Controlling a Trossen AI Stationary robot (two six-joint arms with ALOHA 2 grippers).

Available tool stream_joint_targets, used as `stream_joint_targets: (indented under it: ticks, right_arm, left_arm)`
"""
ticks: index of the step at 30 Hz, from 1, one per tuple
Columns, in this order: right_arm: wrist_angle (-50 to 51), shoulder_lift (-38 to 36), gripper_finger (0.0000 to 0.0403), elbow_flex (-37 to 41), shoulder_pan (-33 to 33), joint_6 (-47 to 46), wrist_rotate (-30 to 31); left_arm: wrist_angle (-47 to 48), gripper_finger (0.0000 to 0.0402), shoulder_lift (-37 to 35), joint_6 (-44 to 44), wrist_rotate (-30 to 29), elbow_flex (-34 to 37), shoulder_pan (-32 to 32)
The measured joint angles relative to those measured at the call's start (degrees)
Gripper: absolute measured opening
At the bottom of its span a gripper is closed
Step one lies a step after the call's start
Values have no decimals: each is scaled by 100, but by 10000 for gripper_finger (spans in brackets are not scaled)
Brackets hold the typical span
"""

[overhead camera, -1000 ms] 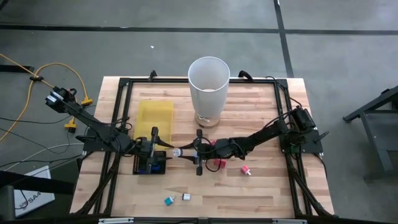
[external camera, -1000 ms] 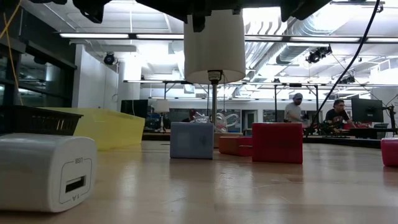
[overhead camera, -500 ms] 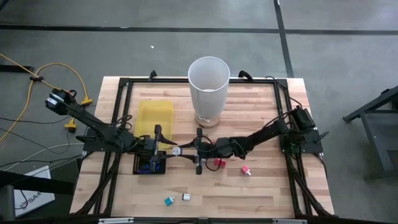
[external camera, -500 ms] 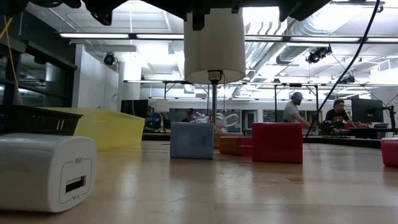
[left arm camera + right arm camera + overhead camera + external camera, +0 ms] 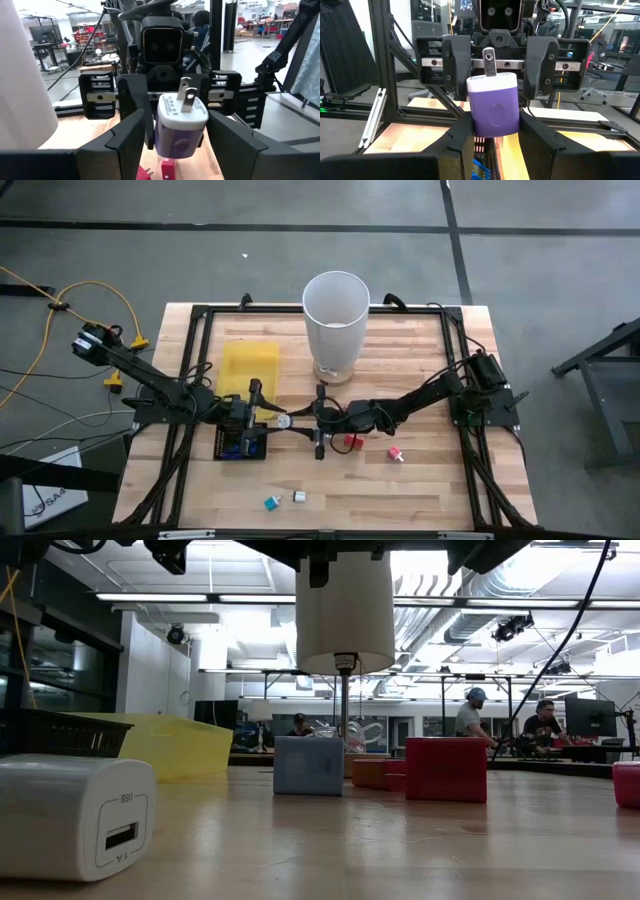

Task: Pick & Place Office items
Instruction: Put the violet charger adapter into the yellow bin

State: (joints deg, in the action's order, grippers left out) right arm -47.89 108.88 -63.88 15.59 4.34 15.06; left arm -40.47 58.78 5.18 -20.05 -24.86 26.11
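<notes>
A small plug charger (image 5: pixel 285 422), white with a purple body (image 5: pixel 493 107) and metal prongs (image 5: pixel 186 95), hangs above the table's middle between my two grippers, which face each other. My right gripper (image 5: pixel 493 125) is shut on it. My left gripper (image 5: pixel 177 135) is open, and its fingers stand on either side of the pronged end with a small gap. Loose office items rest on the wood: red pieces (image 5: pixel 350 442), a pink one (image 5: pixel 396 453), a teal one (image 5: pixel 270 502) and a white one (image 5: pixel 298 497). My right gripper pinches the charger's purple body by its two side faces (image 5: pixel 472 117) between its two fingers. The fingers lie level and come from the table's right side. The charger is lifted clear of the table, with its prongs pointing up.
A lamp with a tall white shade (image 5: pixel 336 320) stands at the far middle, with a yellow tray (image 5: pixel 248 365) to its left. A black mesh tray (image 5: pixel 228 446) holding blue pieces lies under my left arm. A black frame (image 5: pixel 200 315) runs round the tabletop.
My left gripper has swung a little at the charger's pronged end and stays open. My right gripper and the charger have kept still.
</notes>
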Motion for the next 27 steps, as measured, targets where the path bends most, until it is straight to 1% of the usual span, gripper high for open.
stream_joint_targets:
  ticks: [15,19,23,27]
  right_arm:
    - [-84,0,117,0,-70,0,-21]
    - [-84,0,115,0,-74,0,-21]
    - [-84,0,116,0,-74,0,-21]
    - [-84,0,116,0,-74,-4,-14]
  left_arm:
    - [-37,201,0,7,-2,0,-79]
    - [-37,199,0,156,-2,0,-79]
    - [-37,181,0,195,-2,0,-77]
    - [-37,146,0,208,-4,0,-77]
